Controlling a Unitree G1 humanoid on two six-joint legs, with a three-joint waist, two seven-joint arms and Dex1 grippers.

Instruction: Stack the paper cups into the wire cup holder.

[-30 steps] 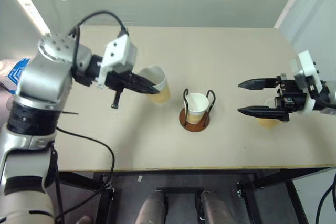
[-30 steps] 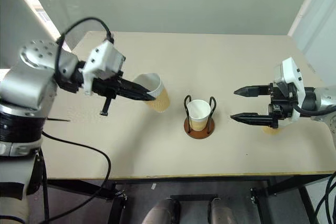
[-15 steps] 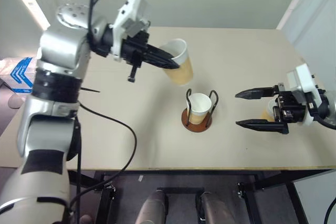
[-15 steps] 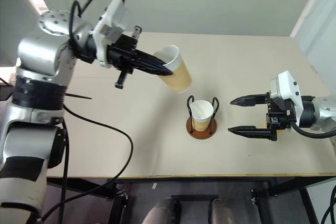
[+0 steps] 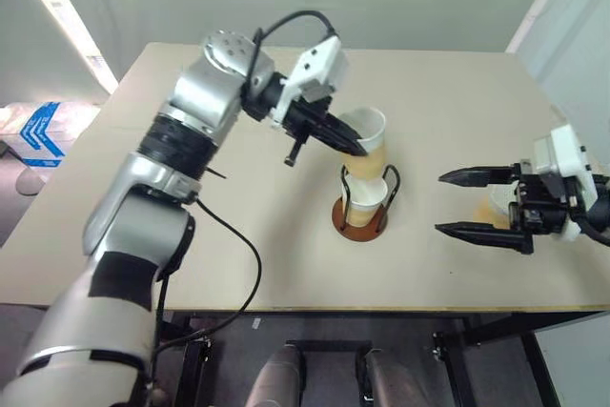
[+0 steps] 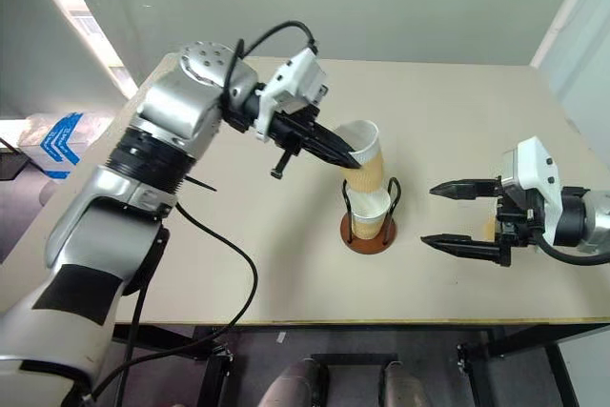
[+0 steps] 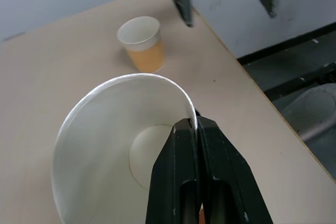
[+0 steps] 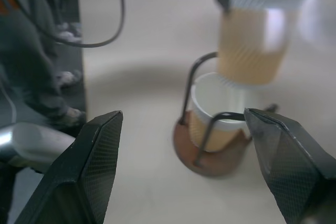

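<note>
Beige tabletop [image 5: 238, 226] carries the wire cup holder [image 5: 361, 213] near its centre, with one paper cup [image 5: 366, 195] seated upright inside the black wire loops on the reddish-brown base. In the head views, the left claw [image 5: 356, 148] is clenched on the rim of a second paper cup [image 5: 370, 146], holding it tilted directly above the seated cup, with its bottom at the mouth of that cup. The right claw [image 5: 456, 203] stands released, fingers spread wide, beside the holder and apart from it; a third cup [image 5: 496, 198] stands just behind this claw, partly hidden. In the left wrist view, the two fingers [image 7: 178, 177] pinch the white rim of the held cup [image 7: 110, 145] with its wall between them, one finger inside and one outside; the third cup [image 7: 142, 43] stands upright on the tabletop beyond. In the right wrist view, the spread fingers [image 8: 89, 177] frame the holder [image 8: 210, 150] and its seated cup [image 8: 218, 114], with the held cup [image 8: 257, 35] hanging over it.
</note>
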